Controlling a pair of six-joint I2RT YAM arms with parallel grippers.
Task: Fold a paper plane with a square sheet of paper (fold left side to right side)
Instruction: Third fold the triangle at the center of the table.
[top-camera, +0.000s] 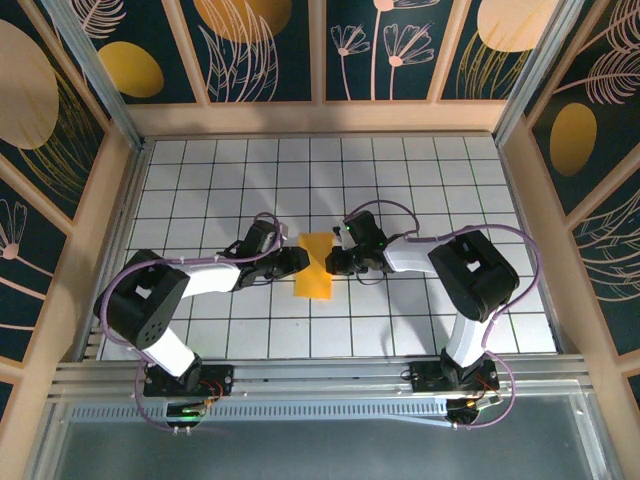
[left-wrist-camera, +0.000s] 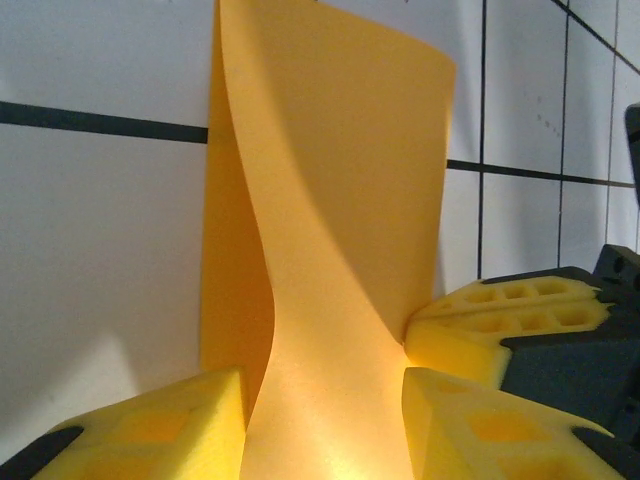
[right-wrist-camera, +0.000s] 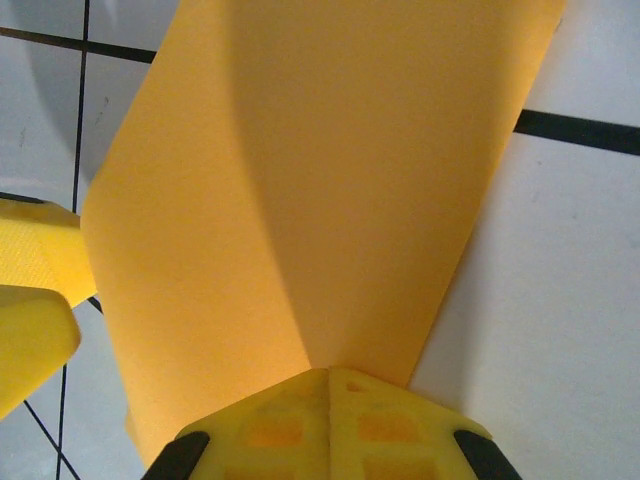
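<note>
I have the square sheet of paper (top-camera: 316, 268) near the middle of the table (top-camera: 420, 180), between my two arms, with one side curling up off the white grid. My right end effector (right-wrist-camera: 328, 400) is closed, pinching the sheet's edge between its yellow pads. My left end effector (left-wrist-camera: 325, 430) has its jaws apart, and the lifted paper runs through the gap unclamped.

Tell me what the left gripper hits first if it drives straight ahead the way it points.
The square sheet of paper: it curls up between the fingers of the left gripper. Just beyond, slightly aside, sits the right gripper, pinching the sheet; depth is unclear.
</note>
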